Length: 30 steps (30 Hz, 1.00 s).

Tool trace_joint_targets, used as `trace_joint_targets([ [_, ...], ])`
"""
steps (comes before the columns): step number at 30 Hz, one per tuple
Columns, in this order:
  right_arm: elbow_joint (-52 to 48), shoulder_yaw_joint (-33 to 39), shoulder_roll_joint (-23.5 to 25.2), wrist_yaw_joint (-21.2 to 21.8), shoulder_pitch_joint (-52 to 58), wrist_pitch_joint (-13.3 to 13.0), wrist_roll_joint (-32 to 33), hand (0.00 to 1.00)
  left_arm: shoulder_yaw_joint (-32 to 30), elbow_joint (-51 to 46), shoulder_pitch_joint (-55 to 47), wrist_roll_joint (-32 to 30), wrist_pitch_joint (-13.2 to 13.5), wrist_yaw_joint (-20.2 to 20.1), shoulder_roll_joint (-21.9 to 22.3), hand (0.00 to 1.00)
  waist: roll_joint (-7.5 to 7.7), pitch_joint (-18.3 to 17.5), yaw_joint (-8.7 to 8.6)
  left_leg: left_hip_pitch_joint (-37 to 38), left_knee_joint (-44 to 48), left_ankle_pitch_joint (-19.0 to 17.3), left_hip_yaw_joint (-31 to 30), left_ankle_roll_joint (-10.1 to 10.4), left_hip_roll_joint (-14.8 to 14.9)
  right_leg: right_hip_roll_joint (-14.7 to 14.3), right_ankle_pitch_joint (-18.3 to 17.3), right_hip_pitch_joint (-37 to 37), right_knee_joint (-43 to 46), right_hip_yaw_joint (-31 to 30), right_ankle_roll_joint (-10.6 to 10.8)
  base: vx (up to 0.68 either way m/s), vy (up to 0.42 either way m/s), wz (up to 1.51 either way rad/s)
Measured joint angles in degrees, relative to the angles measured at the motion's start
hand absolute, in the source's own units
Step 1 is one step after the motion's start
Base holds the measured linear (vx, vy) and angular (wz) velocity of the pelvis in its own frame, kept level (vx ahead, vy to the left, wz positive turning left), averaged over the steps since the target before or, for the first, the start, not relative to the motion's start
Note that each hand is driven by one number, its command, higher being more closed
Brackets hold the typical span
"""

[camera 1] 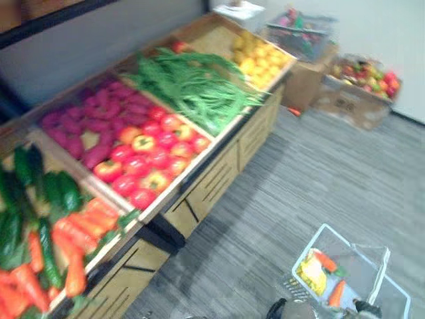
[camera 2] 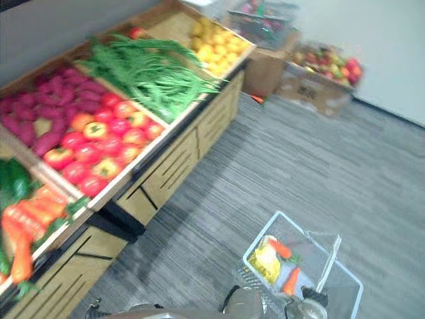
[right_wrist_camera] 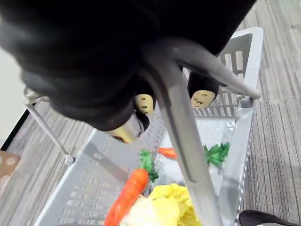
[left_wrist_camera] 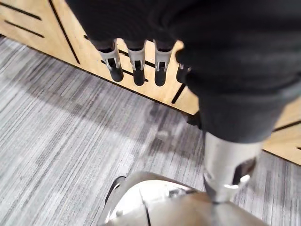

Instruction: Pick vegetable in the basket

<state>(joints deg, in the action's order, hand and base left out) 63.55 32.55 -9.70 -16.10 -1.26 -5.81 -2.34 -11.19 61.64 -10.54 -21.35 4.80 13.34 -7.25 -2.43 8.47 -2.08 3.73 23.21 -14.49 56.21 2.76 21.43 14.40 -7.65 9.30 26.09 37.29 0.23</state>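
Our right hand (right_wrist_camera: 144, 103) is clamped on the basket (right_wrist_camera: 80, 197) handle (right_wrist_camera: 181, 136); our left hand (left_wrist_camera: 136, 59) hangs slack-fingered. Carrots (camera 1: 80, 232) left of the basket look stiff and light, so we grasp one mid-body.

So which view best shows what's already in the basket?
The right wrist view: it looks into the basket from close, showing two carrots and a yellow leafy vegetable, with the right hand curled round its handle. Both eye views show it small, lower right. The left wrist view faces the wooden stand.
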Motion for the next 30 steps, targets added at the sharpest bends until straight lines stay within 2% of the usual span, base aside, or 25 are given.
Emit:
trace_joint_targets([
  [2, 0.0, -1.3, -0.3, 0.0, -0.5, 0.1, 0.0, 1.0, 0.2, 0.6, 1.5, 0.0, 0.0, 0.0, 0.2, 0.0, -0.22, 0.1, 0.12, 1.1, 0.9, 1.4, 2.0, 0.8, 0.6, -1.5, -2.0, 0.6, -1.3, 0.0, -1.2, 0.03, -0.289, -1.21],
  [3, 0.2, -1.7, -0.4, 0.0, 0.0, 0.1, 0.0, 1.0, 0.5, 1.3, 2.6, 0.0, 0.0, 0.0, 0.5, 0.0, -0.29, 0.2, -0.49, 1.5, 1.9, 2.0, 2.1, 1.6, 1.6, -2.7, -2.4, 0.3, -2.3, -0.5, -1.4, 0.07, -0.325, -0.84],
  [4, 0.3, -2.3, -0.1, 0.1, 0.5, 0.2, -0.1, 1.0, 1.4, 1.6, 3.8, 0.0, 0.1, 0.0, 1.1, 0.0, -1.09, -0.1, -1.39, 1.7, 4.5, 3.3, 1.7, 1.5, 3.4, -4.6, -2.5, -0.8, -4.2, -1.3, -1.5, 0.08, -0.246, -0.48],
  [5, 0.3, -2.9, 0.3, 0.1, 0.9, 0.2, 0.0, 1.0, 1.8, 1.6, 4.2, 0.0, 0.0, 0.0, 1.4, 0.0, -1.27, -0.2, -2.18, 1.7, 6.4, 4.4, 1.4, 1.5, 4.5, -5.4, -2.5, -1.6, -5.3, -1.7, -1.5, 0.08, -0.221, -0.53],
  [6, 0.2, -3.7, 1.0, 0.1, 1.6, 0.1, 0.0, 1.0, 1.9, 1.5, 4.7, -0.1, 0.1, 0.1, 2.2, 0.0, -0.75, 0.1, -2.63, 1.9, 11.1, 7.0, 1.3, 1.6, 7.1, -6.7, -2.5, -2.9, -6.9, -3.1, -1.6, 0.07, -0.186, -0.76],
  [7, 0.0, -3.8, 1.5, 0.0, 2.6, -0.4, 0.0, 1.0, 1.9, 1.1, 4.7, -0.2, 0.1, 0.1, 2.1, 0.0, -0.11, 0.4, -2.55, 1.7, 15.0, 8.6, 0.8, 2.5, 9.1, -7.5, -2.9, -3.8, -8.1, -5.9, -2.3, 0.06, -0.157, -0.84],
  [8, -0.2, -3.8, 1.6, 0.0, 3.0, -0.7, 0.0, 1.0, 1.8, 1.0, 4.8, -0.2, 0.1, 0.2, 2.1, 0.0, 0.02, 0.3, -2.56, 1.6, 15.6, 7.7, -0.4, 3.7, 9.1, -7.5, -3.2, -4.0, -8.6, -7.5, -2.7, 0.03, -0.065, -0.98],
  [9, -0.2, -3.8, 1.5, -0.2, 3.2, -0.8, 0.1, 1.0, 1.8, 0.6, 4.8, -0.1, 0.2, 0.5, 2.2, 0.0, 0.24, 0.5, -2.5, 0.4, 15.7, 5.4, -4.1, 4.2, 7.7, -7.8, -3.3, -4.4, -10.1, -11.5, -2.8, 0.0, -0.007, -1.06],
  [10, -0.1, -3.9, 1.6, -0.5, 3.1, -0.8, 0.2, 1.0, 1.8, -0.1, 4.6, 0.2, 0.1, 1.1, 2.1, 0.0, 0.82, 0.8, -2.18, -1.7, 15.8, 3.6, -11.2, 3.8, 4.8, -7.8, -2.9, -4.6, -11.2, -15.6, -2.4, -0.03, 0.017, -1.19],
  [11, -0.1, -3.9, 1.7, -0.7, 3.0, -0.8, 0.2, 1.0, 1.8, -0.8, 4.2, 0.5, 0.2, 1.6, 2.2, 0.0, 1.09, 0.9, -2.03, -2.7, 14.9, 3.2, -15.4, 3.8, 2.8, -7.7, -2.7, -4.7, -11.4, -17.6, -2.0, -0.02, 0.05, -1.49],
  [12, 0.0, -3.9, 1.6, -0.9, 2.9, -1.0, 0.1, 1.0, 1.7, -1.4, 3.1, 1.0, 0.1, 2.3, 2.5, 0.0, 1.26, 0.9, -1.62, -3.3, 11.6, 2.8, -23.2, 4.1, -1.6, -7.9, -1.9, -4.8, -12.0, -21.6, -1.3, -0.02, 0.075, -1.38],
  [13, 0.1, -4.0, 1.5, -1.0, 2.9, -1.1, 0.1, 1.0, 1.7, -1.5, 2.6, 1.1, 0.1, 2.6, 2.6, 0.0, 1.26, 0.9, -1.17, -3.5, 9.6, 2.7, -27.1, 4.1, -3.9, -8.1, -1.5, -4.7, -12.3, -23.9, -1.2, -0.02, 0.136, -1.94],
  [15, 0.4, -4.5, 1.3, -0.9, 2.7, -1.4, 0.2, 1.0, 1.7, -2.9, 0.5, 1.4, 0.1, 3.2, 3.0, 0.0, 1.26, 0.9, -0.55, -4.6, 1.5, 2.0, -40.4, 4.0, -10.8, -9.7, 0.2, -4.4, -15.2, -32.3, -0.4, -0.04, 0.182, -1.92],
  [17, 0.4, -4.5, 1.1, -1.0, 2.9, -1.6, 0.2, 1.0, 1.6, -3.3, -0.1, 2.8, 0.3, 3.4, 3.1, 0.0, 1.2, 0.9, -0.22, -5.0, -4.9, 1.9, -47.5, 3.9, -13.7, -10.8, 0.8, -3.3, -16.3, -37.5, 0.6, -0.08, 0.232, -1.68],
  [18, 0.3, -5.2, 0.6, -1.0, 3.3, -1.8, 0.2, 1.0, 1.3, -3.4, -0.6, 2.9, 0.4, 3.5, 3.5, 0.0, 0.58, 0.8, 0.16, -5.4, -9.9, 1.9, -50.6, 3.7, -14.1, -11.9, 1.5, -2.3, -16.6, -40.1, 1.9, -0.11, 0.249, -1.73],
  [19, 0.3, -5.6, 0.5, -1.0, 3.5, -1.9, 0.2, 1.0, 1.0, -3.3, -0.5, 3.1, 0.5, 3.3, 3.7, 0.0, 0.76, 0.9, 0.78, -5.1, -10.3, 0.7, -49.9, 2.7, -14.3, -12.4, 2.4, -2.0, -17.1, -41.5, 2.9, -0.06, 0.234, -1.36],
  [20, 0.2, -6.2, 0.9, -0.9, 4.7, -2.0, 0.1, 1.0, 0.1, -3.4, -0.5, 3.2, 0.5, 3.5, 3.7, 0.0, 0.5, 0.0, 0.52, -5.3, -11.2, 0.0, -48.3, 2.3, -15.2, -11.9, 4.5, -2.4, -19.1, -43.3, 4.2, 0.05, 0.236, -0.84],
  [21, 0.3, -6.0, 1.0, -0.9, 5.6, -1.8, 0.2, 1.0, -0.3, -3.5, -0.5, 3.1, 1.2, 3.8, 3.3, 0.0, 1.85, 0.0, 0.68, -5.4, -11.9, -0.1, -47.0, 2.2, -16.6, -11.0, 5.0, -2.6, -19.3, -43.9, 5.0, 0.14, 0.278, -0.69],
  [23, 0.2, -5.8, 0.7, -0.9, 5.9, -1.7, 0.2, 1.0, -0.8, -2.9, -0.5, 3.1, 1.2, 3.7, 3.0, 0.0, 2.64, -0.1, 0.5, -5.0, -12.2, 0.6, -45.3, 0.8, -18.0, -9.9, 6.4, -2.8, -21.6, -45.5, 6.1, 0.15, 0.24, -0.42],
  [26, 0.0, -5.4, 0.5, -0.7, 6.6, -2.0, 0.0, 1.0, -0.8, -2.2, -0.5, 3.1, 1.2, 3.2, 2.8, 0.0, 2.23, -0.3, 0.6, -3.0, -12.3, 1.0, -44.7, 0.2, -20.0, -8.5, 6.6, -3.7, -22.3, -46.9, 6.5, 0.16, 0.2, -0.32],
  [28, -0.3, -5.3, 0.5, -0.2, 6.6, -2.1, -0.1, 1.0, -0.5, -2.2, -0.3, 3.1, 1.2, 2.7, 3.3, 0.0, 1.45, -0.9, 0.6, -1.9, -13.2, 1.1, -46.0, 0.2, -20.5, -8.1, 6.6, -4.5, -22.4, -46.7, 6.5, 0.12, 0.084, -0.16],
  [30, -0.3, -5.0, 0.5, 0.2, 6.5, -2.2, -0.7, 1.0, -0.3, -2.2, 0.4, 3.2, 1.3, 2.1, 3.4, 0.0, 1.5, -1.2, 0.7, -0.3, -13.9, 1.1, -46.0, 0.1, -20.7, -8.1, 6.6, -4.7, -21.5, -46.3, 6.5, 0.1, 0.034, -0.08],
])
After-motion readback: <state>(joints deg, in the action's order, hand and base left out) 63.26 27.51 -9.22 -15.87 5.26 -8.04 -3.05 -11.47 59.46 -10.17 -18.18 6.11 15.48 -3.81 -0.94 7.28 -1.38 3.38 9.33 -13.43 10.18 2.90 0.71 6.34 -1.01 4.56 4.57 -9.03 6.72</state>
